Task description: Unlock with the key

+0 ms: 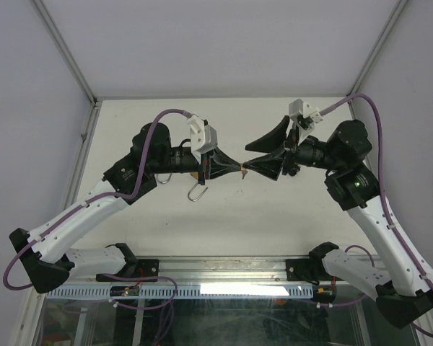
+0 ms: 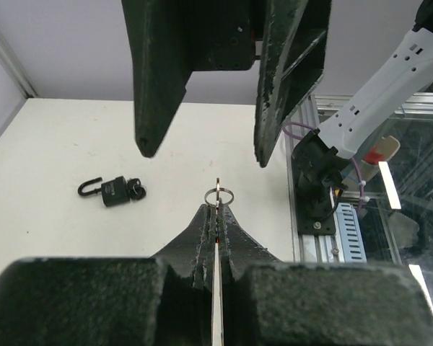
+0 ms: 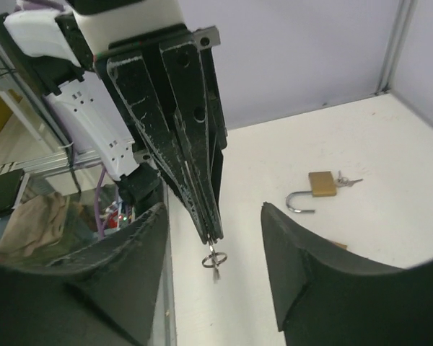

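Left gripper (image 1: 239, 170) pinches key (image 2: 216, 274), seemingly; right gripper (image 1: 247, 155) agape.

Brass-yellow padlock (image 3: 321, 184), silver key (image 2: 217, 303), white table (image 1: 274, 216).

Padlock (image 3: 321, 184) flat, shackle open; key (image 2: 216, 288) aloft

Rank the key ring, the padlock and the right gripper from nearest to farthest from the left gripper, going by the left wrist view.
1. Key ring: at the tips of the left gripper, which is shut on the key.
2. Right gripper: open, directly ahead, fingers flanking the ring.
3. Padlock: down on the table, left in view.
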`<state>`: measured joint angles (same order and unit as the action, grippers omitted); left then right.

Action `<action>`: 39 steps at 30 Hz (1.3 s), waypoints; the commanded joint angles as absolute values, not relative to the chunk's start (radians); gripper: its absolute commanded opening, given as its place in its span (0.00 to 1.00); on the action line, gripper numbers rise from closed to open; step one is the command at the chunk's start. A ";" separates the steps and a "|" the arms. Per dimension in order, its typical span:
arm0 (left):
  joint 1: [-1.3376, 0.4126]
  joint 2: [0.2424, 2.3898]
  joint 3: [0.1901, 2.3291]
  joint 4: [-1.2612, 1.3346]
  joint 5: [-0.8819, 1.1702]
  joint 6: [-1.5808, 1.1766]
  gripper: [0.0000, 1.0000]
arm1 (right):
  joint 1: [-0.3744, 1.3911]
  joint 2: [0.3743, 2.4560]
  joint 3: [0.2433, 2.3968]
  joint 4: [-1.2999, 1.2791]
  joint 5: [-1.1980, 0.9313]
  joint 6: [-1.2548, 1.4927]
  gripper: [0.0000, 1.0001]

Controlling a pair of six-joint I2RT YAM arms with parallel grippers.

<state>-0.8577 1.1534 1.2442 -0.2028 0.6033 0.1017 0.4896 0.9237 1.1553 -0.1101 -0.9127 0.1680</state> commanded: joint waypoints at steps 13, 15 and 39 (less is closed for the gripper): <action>-0.865 1.154 1.297 -0.191 0.637 0.110 0.00 | 0.493 0.922 1.159 -0.205 -1.040 0.093 0.45; -0.865 1.155 1.295 -0.188 0.640 0.108 0.00 | 0.494 0.926 1.155 -0.199 -1.041 0.099 0.42; -0.866 1.153 1.292 -0.173 0.654 0.103 0.00 | 0.493 0.924 1.118 -0.194 -1.034 0.098 0.00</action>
<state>-0.8585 1.1584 1.2541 -0.2111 0.6430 0.0967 0.4896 0.9436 1.1248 -0.2276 -1.0237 0.0998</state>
